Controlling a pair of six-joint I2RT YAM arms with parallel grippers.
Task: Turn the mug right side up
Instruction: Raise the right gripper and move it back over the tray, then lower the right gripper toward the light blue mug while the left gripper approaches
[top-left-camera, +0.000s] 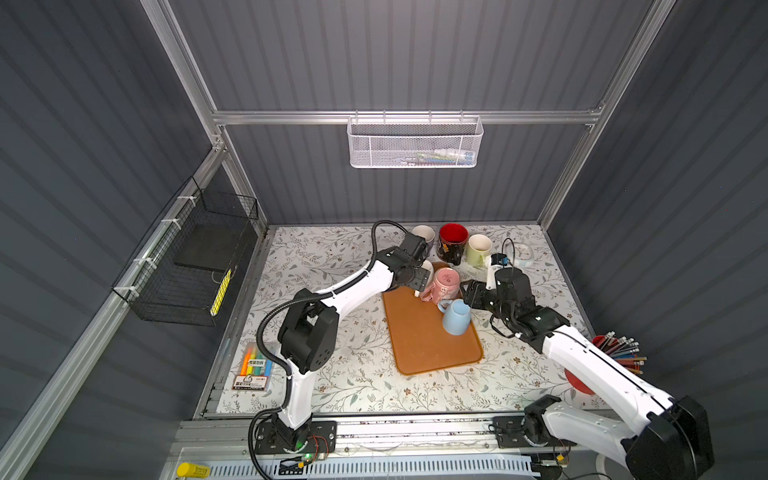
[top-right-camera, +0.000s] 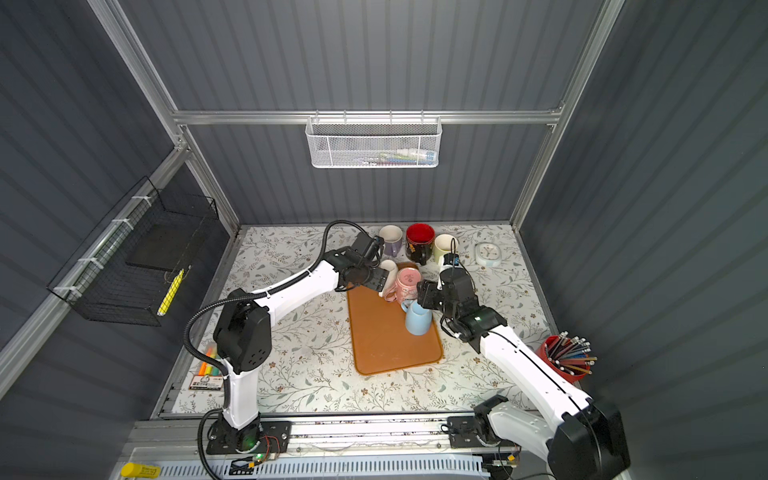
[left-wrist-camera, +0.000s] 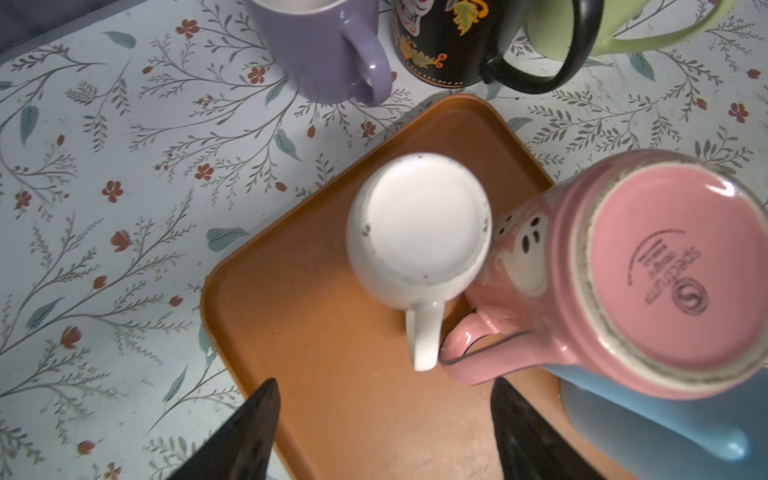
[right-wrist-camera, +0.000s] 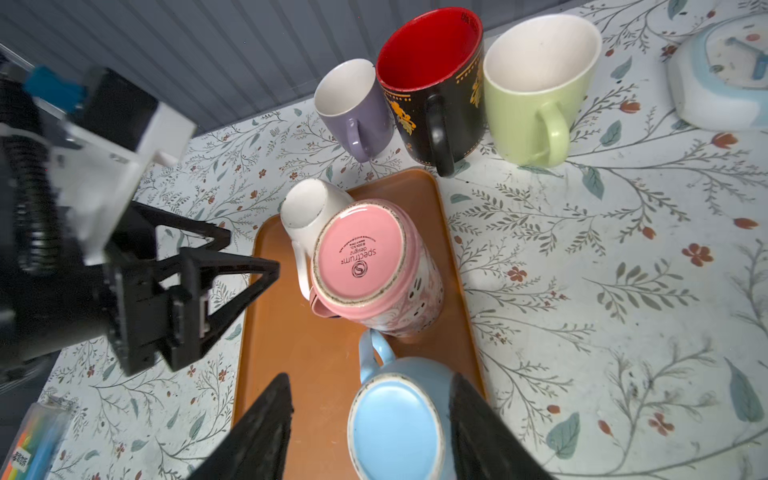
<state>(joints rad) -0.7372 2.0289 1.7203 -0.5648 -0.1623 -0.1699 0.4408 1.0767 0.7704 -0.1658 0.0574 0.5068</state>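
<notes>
The right gripper (right-wrist-camera: 371, 380) hovers part open near the upturned blue mug (right-wrist-camera: 395, 428), gripping nothing. In both top views that mug sits just below and right of centre, by the right edge of the orange tray (top-left-camera: 428, 353). Beyond it the pink mug (top-left-camera: 444, 282) and the white mug (left-wrist-camera: 419, 220) stand base-up, side by side. The left gripper (left-wrist-camera: 384, 382) hovers open and empty over the white mug. Farther back, off the tray, a purple mug (right-wrist-camera: 353, 112), a black mug (right-wrist-camera: 432, 62) and a green mug (right-wrist-camera: 536, 83) stand upright.
</notes>
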